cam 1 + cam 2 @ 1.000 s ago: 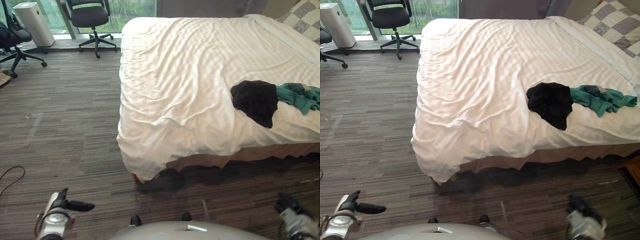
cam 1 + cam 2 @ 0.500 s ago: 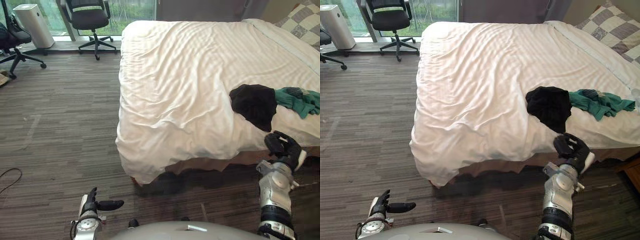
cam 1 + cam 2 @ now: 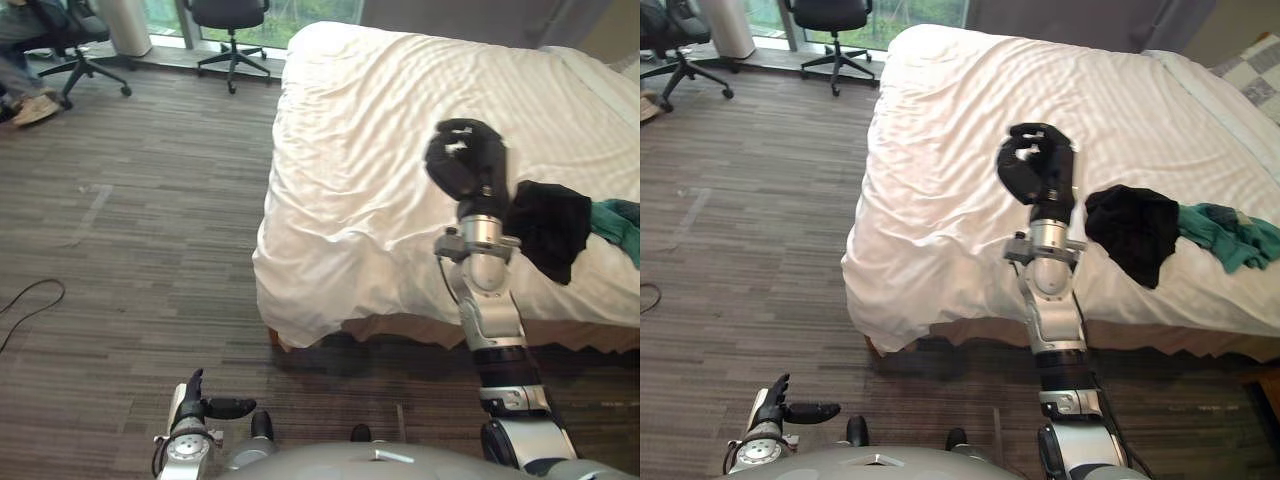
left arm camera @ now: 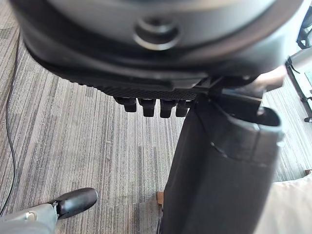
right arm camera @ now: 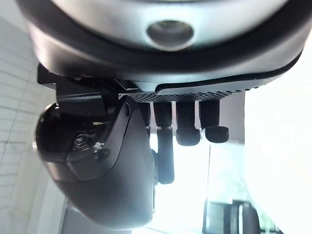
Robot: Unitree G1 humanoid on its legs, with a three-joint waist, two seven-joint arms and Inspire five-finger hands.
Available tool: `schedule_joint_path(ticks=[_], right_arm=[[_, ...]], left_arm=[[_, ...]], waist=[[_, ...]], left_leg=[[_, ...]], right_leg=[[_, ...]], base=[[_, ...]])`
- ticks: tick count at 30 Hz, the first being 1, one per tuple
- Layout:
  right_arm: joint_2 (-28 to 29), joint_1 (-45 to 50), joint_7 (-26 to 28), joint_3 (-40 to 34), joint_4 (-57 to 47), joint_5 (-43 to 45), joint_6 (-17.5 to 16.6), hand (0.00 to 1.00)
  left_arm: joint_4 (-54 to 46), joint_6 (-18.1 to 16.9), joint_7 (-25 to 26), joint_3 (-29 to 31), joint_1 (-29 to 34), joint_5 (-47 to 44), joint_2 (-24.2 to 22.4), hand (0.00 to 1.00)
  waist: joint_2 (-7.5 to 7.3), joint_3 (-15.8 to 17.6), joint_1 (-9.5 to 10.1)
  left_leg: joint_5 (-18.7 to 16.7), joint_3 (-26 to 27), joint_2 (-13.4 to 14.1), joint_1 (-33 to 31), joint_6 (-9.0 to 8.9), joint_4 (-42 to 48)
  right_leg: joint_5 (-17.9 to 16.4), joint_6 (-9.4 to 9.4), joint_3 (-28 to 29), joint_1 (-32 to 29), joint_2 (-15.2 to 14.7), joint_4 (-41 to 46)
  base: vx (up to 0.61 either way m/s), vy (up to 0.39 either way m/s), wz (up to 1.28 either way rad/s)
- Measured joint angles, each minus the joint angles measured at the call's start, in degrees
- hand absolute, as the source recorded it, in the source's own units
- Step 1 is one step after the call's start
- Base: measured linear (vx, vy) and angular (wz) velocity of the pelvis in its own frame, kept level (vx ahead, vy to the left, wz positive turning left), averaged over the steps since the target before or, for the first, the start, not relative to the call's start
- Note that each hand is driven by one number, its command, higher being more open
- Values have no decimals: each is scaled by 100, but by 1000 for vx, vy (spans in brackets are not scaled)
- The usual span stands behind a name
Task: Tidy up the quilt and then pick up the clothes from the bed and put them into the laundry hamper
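Clothes (image 3: 546, 224) lie crumpled; right robot hand (image 3: 466, 160) clenched empty, left robot hand (image 3: 194, 407) relaxed.

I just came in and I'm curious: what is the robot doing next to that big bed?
The robot is standing beside the bed, about to tidy it. Its right robot hand is up over the white quilt, with its fingers curled and nothing in it. Its left robot hand hangs low at its side, open. The black clothes and the green clothes lie on the quilt, and no hand is touching them.
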Motion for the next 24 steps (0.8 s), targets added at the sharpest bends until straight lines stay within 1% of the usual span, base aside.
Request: schedule_joint_path(ticks=[3, 5, 7, 9, 11, 13, 14, 16, 18, 19, 21, 22, 23, 24], right_arm=[[124, -489, 27, 305, 288, 19, -2, 0], [279, -1167, 11, 558, 678, 230, -26, 0], [279, -1525, 17, 755, 876, 362, -26, 0], [345, -1859, 25, 981, 1030, 523, -27, 0], [421, -2095, 33, 1044, 1107, 524, -33, 0], [511, -2539, 29, 1064, 1410, 563, -35, 0], [522, -2644, 31, 1068, 1499, 590, -35, 0], [578, -2958, 18, 1066, 1749, 787, -39, 0], [665, -3188, 11, 1059, 1980, 794, -69, 0], [683, -3237, 2, 1058, 2054, 798, -79, 0], [696, -3455, -14, 1028, 2406, 827, -91, 0], [698, -3499, -15, 990, 2552, 939, -93, 0], [701, -3526, -19, 953, 2669, 972, -92, 0], [702, -3568, -20, 843, 2945, 977, -99, 0]], left_arm=[[1, -3, 56, 3, -2, -30, -40, 100], [0, -109, 188, 25, -128, -90, -42, 100], [1, -122, 224, 43, -229, -149, -50, 100], [0, -131, 319, 93, -318, -275, -50, 100], [1, -131, 374, 124, -380, -279, -47, 100], [2, -131, 416, 188, -499, -282, -39, 100], [2, -132, 420, 197, -522, -282, -29, 100], [2, -133, 428, 230, -653, -310, 2, 100], [2, -151, 428, 227, -814, -309, 29, 100], [3, -157, 428, 219, -871, -309, 35, 100], [1, -285, 433, 142, -1124, -308, 51, 100], [1, -315, 441, 66, -1204, -307, 62, 100], [1, -348, 443, 14, -1250, -307, 69, 100], [6, -388, 441, -73, -1346, -308, 67, 100]], waist=[[-2, 70, 63], [-13, 260, 156], [7, 422, 200], [9, 658, 430], [37, 824, 500], [76, 1096, 633], [81, 1151, 661], [107, 1360, 802], [175, 1625, 855], [202, 1681, 868], [348, 1971, 911], [412, 2013, 914], [444, 2040, 917], [527, 2115, 927]], left_leg=[[43, -158, 9, -87, -4, 0], [148, -269, 55, -284, -18, 0], [219, -451, 78, -426, -26, 0], [315, -653, 133, -608, -69, 0], [387, -827, 155, -775, -107, 1], [513, -1049, 181, -1024, -123, 2], [543, -1098, 183, -1094, -129, 2], [640, -1218, 190, -1335, -134, 10], [711, -1309, 179, -1469, -126, 23], [728, -1325, 177, -1518, -124, 23], [798, -1399, 173, -1705, -123, 25], [831, -1436, 172, -1831, -121, 26], [843, -1446, 172, -1909, -129, 26], [880, -1452, 169, -2046, -123, 27]], right_leg=[[7, -12, -112, 11, 19, -2], [43, -62, -193, -129, 70, -7], [57, -83, -367, -162, 102, -28], [74, -120, -572, -220, 175, -51], [84, -140, -749, -284, 213, -60], [106, -172, -971, -403, 267, -74], [107, -174, -1032, -436, 275, -73], [127, -193, -1179, -601, 301, -72], [147, -183, -1266, -687, 302, -58], [157, -186, -1282, -729, 302, -57], [181, -178, -1360, -892, 297, -12], [189, -183, -1381, -1015, 297, 22], [202, -192, -1387, -1097, 297, 25], [233, -182, -1391, -1226, 295, 27]], base=[[-16, -4, 24], [-105, -21, 27], [-114, -28, 42], [-105, -31, 45], [-78, -35, 46], [-94, -33, 52], [-66, -18, 43], [-46, -14, 34], [-43, -3, 21], [-46, 0, 14], [-49, 2, 14], [-53, 4, 11], [-55, 7, 6], [-37, 14, 0]])
